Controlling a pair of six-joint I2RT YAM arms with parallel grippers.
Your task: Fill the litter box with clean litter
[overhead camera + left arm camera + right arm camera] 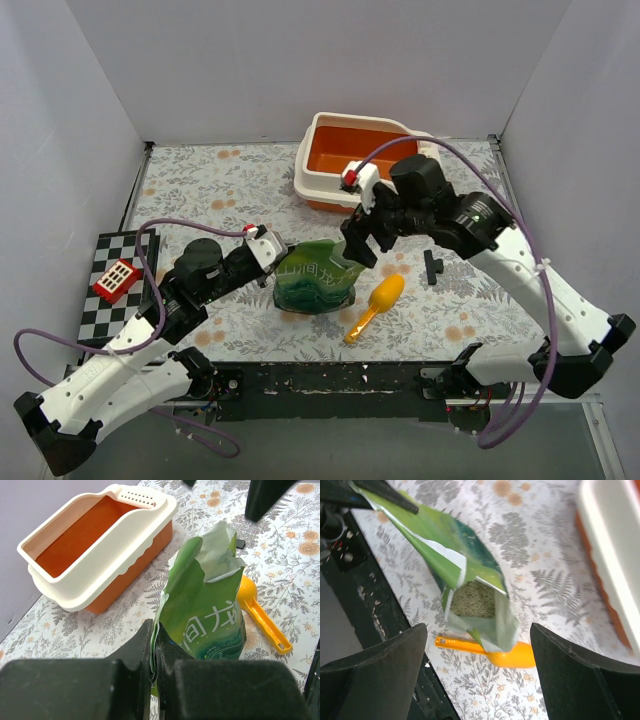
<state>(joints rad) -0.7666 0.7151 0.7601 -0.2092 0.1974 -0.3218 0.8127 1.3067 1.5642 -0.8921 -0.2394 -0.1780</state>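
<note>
Litter box [345, 150] sits behind the gaping right tool [477, 630] while the left tool [154, 630] pinches the bag [205, 605].

top external: high behind the near edge, facing down and forward, far, takes in the whole table [200, 180] | left wrist: low, close, looks past the green bag [205, 615] to the litter box [115, 545] | right wrist: overhead, close, faces down into the bag's mouth | shared by all three: bag, orange scoop [505, 655], litter box
</note>
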